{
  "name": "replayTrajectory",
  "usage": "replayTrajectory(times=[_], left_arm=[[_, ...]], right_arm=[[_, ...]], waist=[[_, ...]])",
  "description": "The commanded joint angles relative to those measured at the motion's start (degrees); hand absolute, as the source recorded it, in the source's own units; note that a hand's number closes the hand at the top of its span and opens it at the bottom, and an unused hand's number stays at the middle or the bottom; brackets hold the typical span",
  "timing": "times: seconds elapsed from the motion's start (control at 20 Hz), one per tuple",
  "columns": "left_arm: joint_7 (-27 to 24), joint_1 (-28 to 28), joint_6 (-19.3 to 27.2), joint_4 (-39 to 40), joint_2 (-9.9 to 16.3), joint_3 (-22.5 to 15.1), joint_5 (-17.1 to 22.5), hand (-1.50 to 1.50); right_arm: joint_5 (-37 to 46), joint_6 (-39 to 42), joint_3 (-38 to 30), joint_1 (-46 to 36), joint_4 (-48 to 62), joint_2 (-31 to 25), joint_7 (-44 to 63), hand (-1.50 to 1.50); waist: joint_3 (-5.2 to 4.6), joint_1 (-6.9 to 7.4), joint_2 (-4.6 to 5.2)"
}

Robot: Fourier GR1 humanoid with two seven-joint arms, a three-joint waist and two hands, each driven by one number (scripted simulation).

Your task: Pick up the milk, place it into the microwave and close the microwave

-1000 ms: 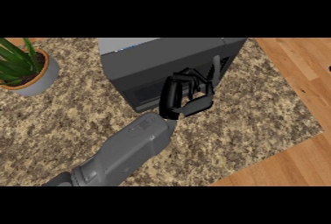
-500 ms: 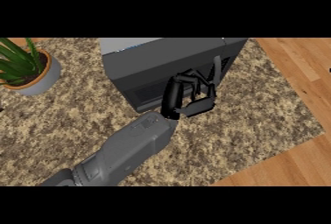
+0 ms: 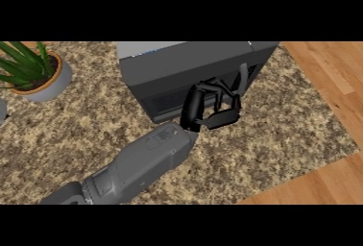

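The dark grey microwave (image 3: 177,67) stands at the back middle of the speckled counter (image 3: 85,134), its front facing me. Its door looks shut, with the handle (image 3: 242,79) near the right side. My left hand (image 3: 193,108) reaches in from the lower left on its grey forearm (image 3: 135,166) and lies against the microwave's front. Its fingers (image 3: 216,91) are slightly bent against the door and the thumb (image 3: 225,117) sticks out to the right. Nothing shows in the hand. No milk is visible anywhere. My right hand does not show.
A potted green plant (image 3: 32,72) stands at the counter's back left. A sliver of a grey object (image 3: 2,111) shows at the left edge. The counter ends at the right and lower right, where wooden floor (image 3: 326,96) shows.
My left hand has hardly moved along the microwave's front. A pale patch between its fingers one second ago no longer shows.
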Motion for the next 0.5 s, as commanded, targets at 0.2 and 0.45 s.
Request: replayTrajectory(times=[0.2, 0.45], left_arm=[[2.17, 2.66, 1.77, 8.87, 0.13, 4.56, 5.37, -1.5], [1.51, 2.49, 1.83, 9.66, 0.19, 2.89, 6.0, -1.5]], right_arm=[[-2.39, -0.13, -1.2, 2.75, -1.74, -1.51, 0.67, -1.5], [-3.01, -0.57, -1.79, 4.17, -3.15, -2.74, 1.5, -1.5]], waist=[[-0.27, 2.64, 0.04], [-0.24, 2.72, -0.02]])
